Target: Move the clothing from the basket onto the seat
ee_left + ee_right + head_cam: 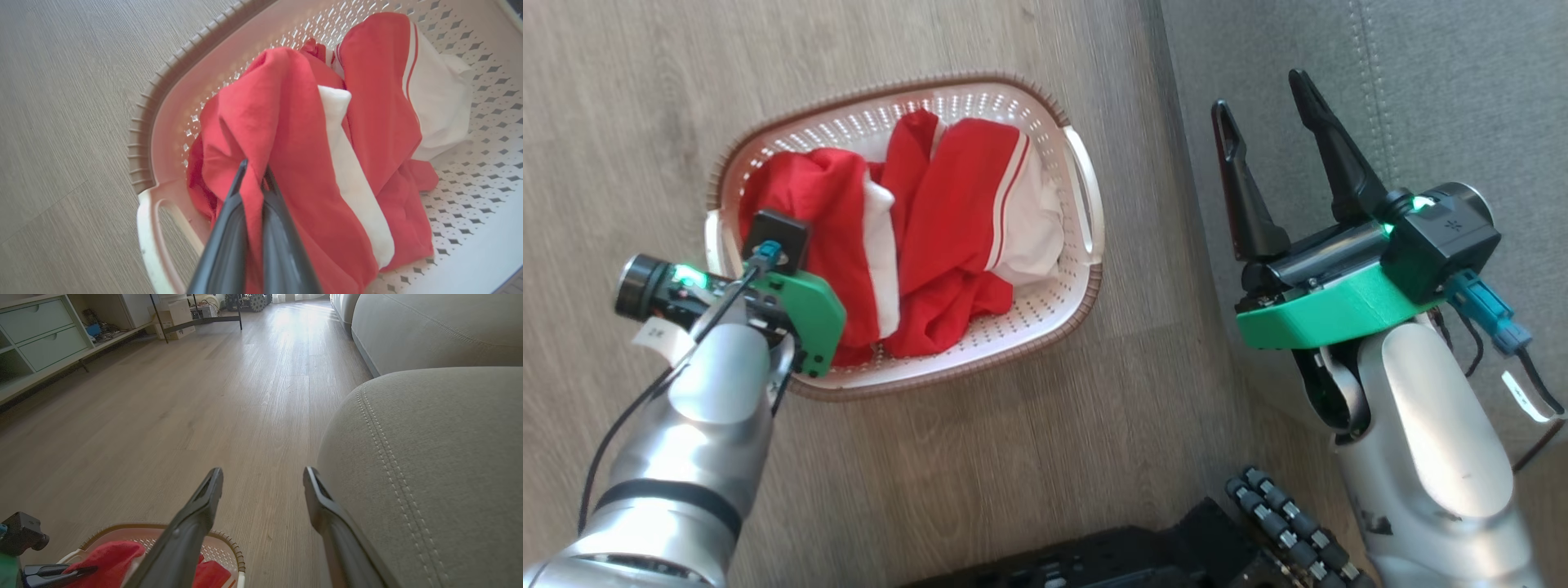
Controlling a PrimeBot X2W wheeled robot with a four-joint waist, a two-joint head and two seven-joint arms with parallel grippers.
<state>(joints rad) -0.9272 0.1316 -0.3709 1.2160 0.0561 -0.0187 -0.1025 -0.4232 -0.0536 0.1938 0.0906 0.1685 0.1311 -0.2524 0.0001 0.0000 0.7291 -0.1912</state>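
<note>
Red clothing (931,237) with white panels lies heaped in the white perforated basket (1045,122) on the wood floor. In the left wrist view my left gripper (254,169) is shut on a fold of the red clothing (286,134) near the basket's handle (149,228). From the head camera, the left wrist hangs over the basket's near-left corner, its fingers hidden below it. My right gripper (1262,94) stands open and empty above the edge of the grey seat (1462,90). In the right wrist view, the right gripper (263,473) has the seat (441,465) to its right and the basket (229,545) below.
Wood floor surrounds the basket. My dark base (1143,551) shows at the bottom of the head view. Far across the room stand pale green drawers (41,330), boxes and a metal frame (196,318). A second grey cushion (429,326) lies beyond the seat.
</note>
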